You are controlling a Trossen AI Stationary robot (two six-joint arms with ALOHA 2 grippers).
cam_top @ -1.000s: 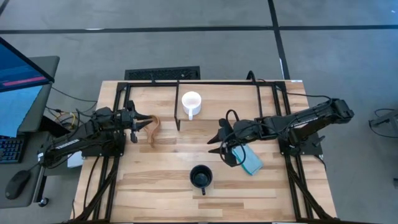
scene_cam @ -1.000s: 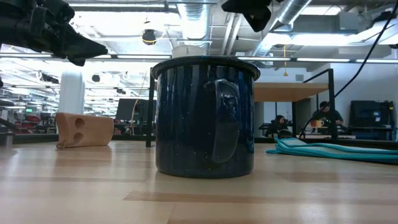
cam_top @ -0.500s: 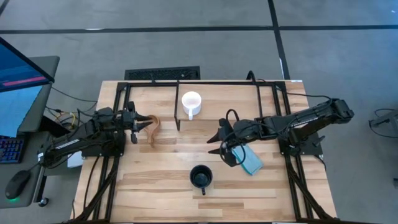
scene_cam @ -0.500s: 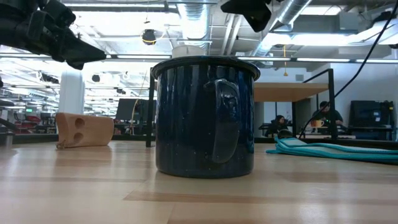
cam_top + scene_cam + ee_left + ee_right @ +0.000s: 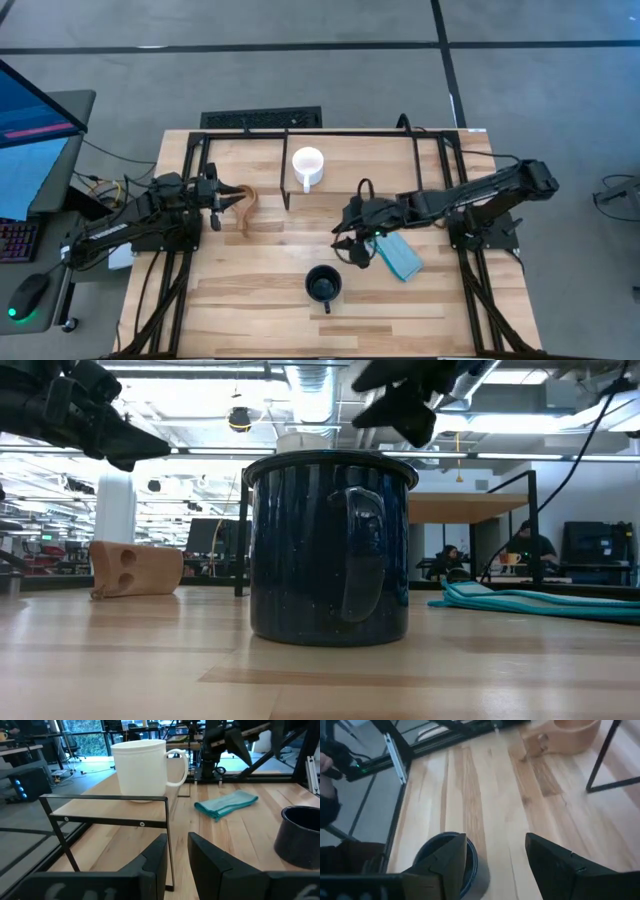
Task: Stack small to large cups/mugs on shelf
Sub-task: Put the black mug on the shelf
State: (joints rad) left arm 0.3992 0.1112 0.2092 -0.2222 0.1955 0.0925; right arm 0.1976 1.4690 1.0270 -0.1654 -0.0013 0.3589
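A: From above, where is the dark navy enamel mug?

B: On the tabletop, below-left of the right gripper, the nearer one, whose empty jaws gape wide.

A: Right wrist view?

B: Mug just beyond the fingers.

A: Change?

B: That gripper has swung toward it; left gripper unchanged, nearly closed.

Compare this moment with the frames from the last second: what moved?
The right hand, fingers open and empty, tilted downward toward the dark mug and dropped lower. Nothing was grasped or released. The left hand, white mug, tan mug and shelf stayed put.
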